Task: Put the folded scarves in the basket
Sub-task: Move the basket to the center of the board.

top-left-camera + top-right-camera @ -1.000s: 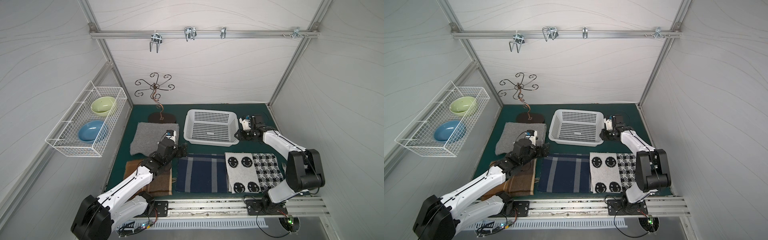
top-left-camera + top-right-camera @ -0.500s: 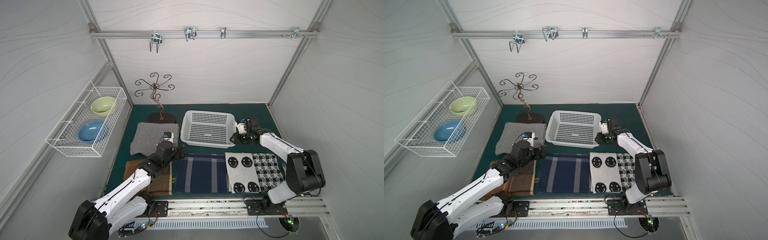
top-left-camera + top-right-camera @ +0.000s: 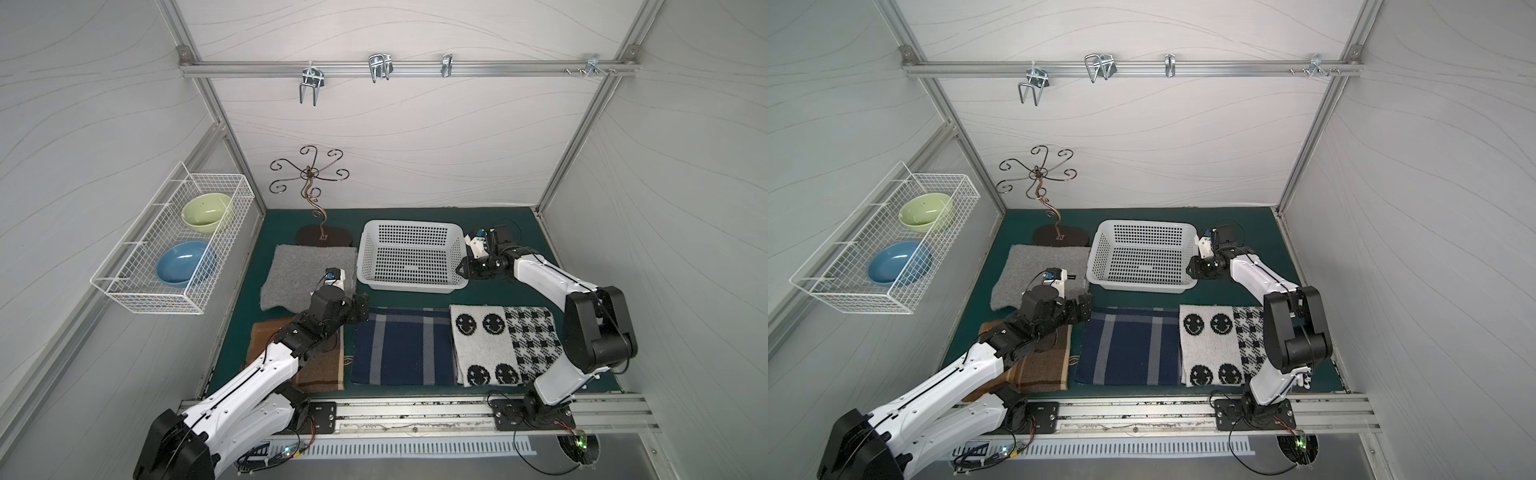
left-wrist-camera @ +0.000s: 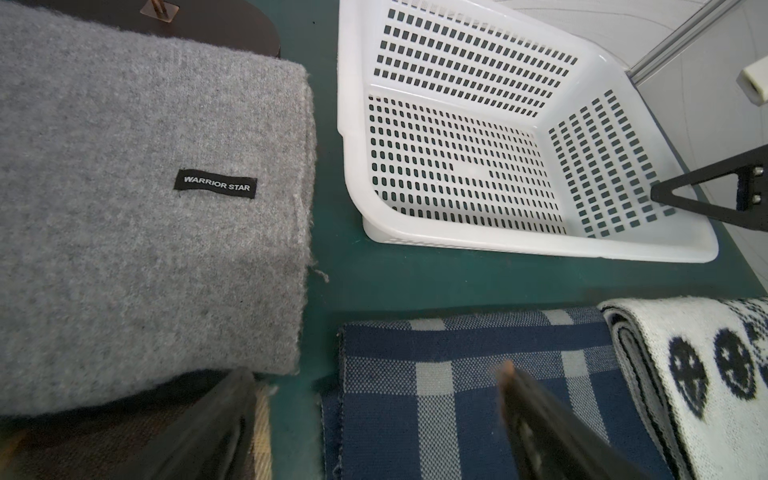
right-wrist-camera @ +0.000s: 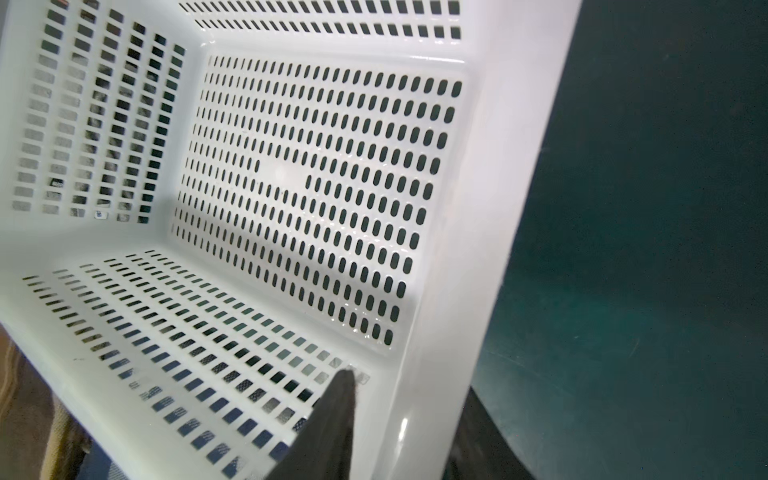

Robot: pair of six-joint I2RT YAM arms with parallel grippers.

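Left wrist view: the basket [image 4: 540, 249] is empty, the navy plaid scarf [image 4: 415, 395] lies beside it, unlifted. My left gripper [image 4: 374, 370] gapes empty. My right gripper [image 5: 409, 390] straddles the basket's rim, and I cannot tell whether it is clamped.

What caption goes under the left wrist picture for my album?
Open left gripper at the edge of the navy plaid scarf, grey scarf and empty basket beyond.

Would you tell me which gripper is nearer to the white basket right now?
Right. The right gripper straddles the right-end rim of the basket; the left gripper hangs open off its near-left corner, apart from it.
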